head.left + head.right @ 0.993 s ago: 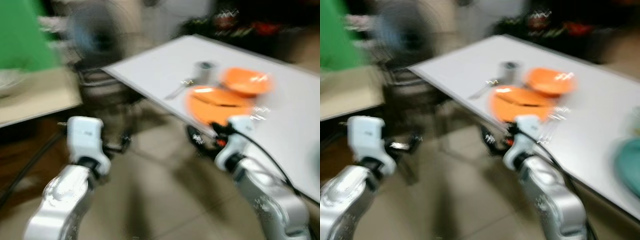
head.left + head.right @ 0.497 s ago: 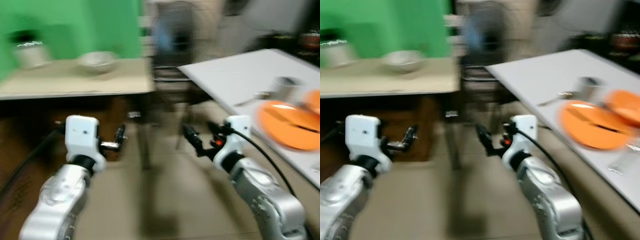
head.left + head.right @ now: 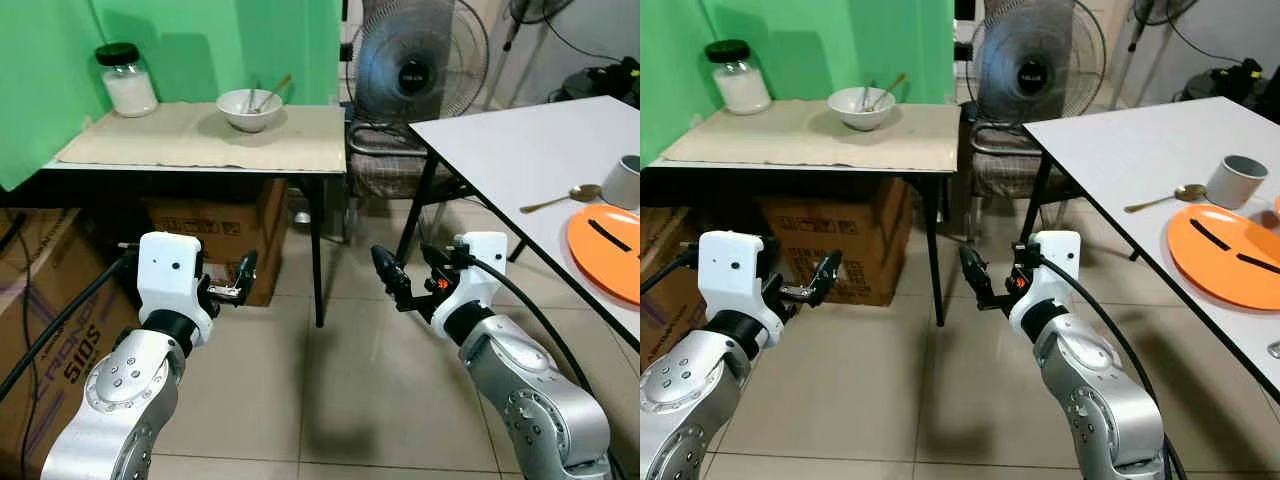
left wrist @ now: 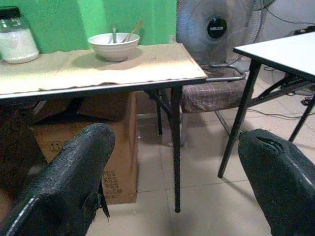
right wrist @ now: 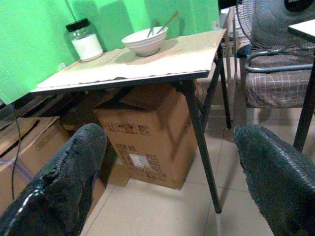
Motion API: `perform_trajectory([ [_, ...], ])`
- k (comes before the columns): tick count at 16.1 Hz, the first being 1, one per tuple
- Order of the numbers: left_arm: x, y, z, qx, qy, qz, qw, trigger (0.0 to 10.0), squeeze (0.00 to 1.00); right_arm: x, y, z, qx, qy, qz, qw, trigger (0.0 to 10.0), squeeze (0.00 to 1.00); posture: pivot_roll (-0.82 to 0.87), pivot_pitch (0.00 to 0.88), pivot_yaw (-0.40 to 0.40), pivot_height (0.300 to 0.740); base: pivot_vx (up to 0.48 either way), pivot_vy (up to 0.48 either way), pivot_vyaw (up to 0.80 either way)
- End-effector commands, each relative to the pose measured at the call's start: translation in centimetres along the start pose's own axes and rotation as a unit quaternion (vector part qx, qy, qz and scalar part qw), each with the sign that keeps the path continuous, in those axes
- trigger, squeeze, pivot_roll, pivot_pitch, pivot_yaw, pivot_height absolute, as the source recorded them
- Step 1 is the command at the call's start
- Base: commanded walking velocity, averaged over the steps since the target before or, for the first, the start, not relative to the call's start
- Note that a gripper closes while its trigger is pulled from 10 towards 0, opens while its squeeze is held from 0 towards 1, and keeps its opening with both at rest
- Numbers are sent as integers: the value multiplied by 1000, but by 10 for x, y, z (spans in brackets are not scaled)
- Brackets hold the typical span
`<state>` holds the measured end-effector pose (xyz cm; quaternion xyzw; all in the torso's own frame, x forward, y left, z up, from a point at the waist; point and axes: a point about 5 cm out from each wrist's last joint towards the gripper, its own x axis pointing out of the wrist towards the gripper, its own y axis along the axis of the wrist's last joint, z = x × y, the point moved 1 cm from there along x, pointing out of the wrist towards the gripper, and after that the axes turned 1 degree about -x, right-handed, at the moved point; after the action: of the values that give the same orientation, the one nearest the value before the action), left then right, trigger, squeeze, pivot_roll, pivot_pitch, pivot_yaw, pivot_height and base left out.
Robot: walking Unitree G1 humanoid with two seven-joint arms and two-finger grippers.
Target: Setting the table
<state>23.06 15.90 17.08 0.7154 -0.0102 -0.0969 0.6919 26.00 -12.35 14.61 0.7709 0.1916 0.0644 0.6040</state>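
A: Where do the two grippers sit?

B: Both are held out low over the beige tiled floor (image 3: 330, 400). The left gripper (image 3: 243, 278) has its black fingers spread apart with nothing between them, and the right gripper (image 3: 392, 280) is likewise spread and empty.

A: And the tableware?

B: A white ceramic bowl (image 3: 249, 108) with utensils standing in it rests on the tan cloth-covered side table (image 3: 300, 150), ahead of the left gripper, higher and well apart from it. A glass jar with a black lid and white contents (image 3: 125, 80) stands at that table's far left corner.

A: Anything on the other side?

B: The white dining table (image 3: 1120, 140) runs along the right, beyond the right gripper. On it lie a flat orange plate (image 3: 1230, 255) with two dark chopsticks (image 3: 1225, 245) across it, a grey cup (image 3: 1237, 180) just behind the plate, and a gold-coloured spoon (image 3: 1165, 196) beside the cup.

A: What stands between the tables?

B: A grey pedestal fan (image 3: 415, 65) behind a chair with a checked seat (image 3: 400, 170). Brown cardboard boxes (image 3: 215, 225) sit under the side table.
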Motion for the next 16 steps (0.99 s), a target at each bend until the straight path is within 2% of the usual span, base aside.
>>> perform_trajectory([
  [1,2,2,1,3,-7,6,1000,10000,0,1,5,1,-2,-5,10,1000,10000,0,-32,0,25,740,0,0,0],
  [5,2,4,-1,4,-7,11,1000,10000,0,6,9,0,0,-13,25,1000,10000,0,-28,0,24,740,276,0,0],
  [7,3,5,-1,2,-6,14,1000,10000,0,9,11,-2,-19,-5,29,999,10000,0,-27,0,22,740,283,0,0],
  [10,1,4,-1,3,-4,17,1000,10000,0,11,13,-3,-29,-4,33,999,10000,0,-28,0,19,740,282,0,596],
  [11,-1,3,-3,13,2,20,1000,10000,0,11,13,-2,-13,-11,36,999,10000,0,-26,0,18,740,285,0,0],
  [16,-1,2,-6,16,9,20,1000,10000,0,11,12,-2,-10,-12,38,999,10000,0,-24,0,21,740,282,0,0],
])
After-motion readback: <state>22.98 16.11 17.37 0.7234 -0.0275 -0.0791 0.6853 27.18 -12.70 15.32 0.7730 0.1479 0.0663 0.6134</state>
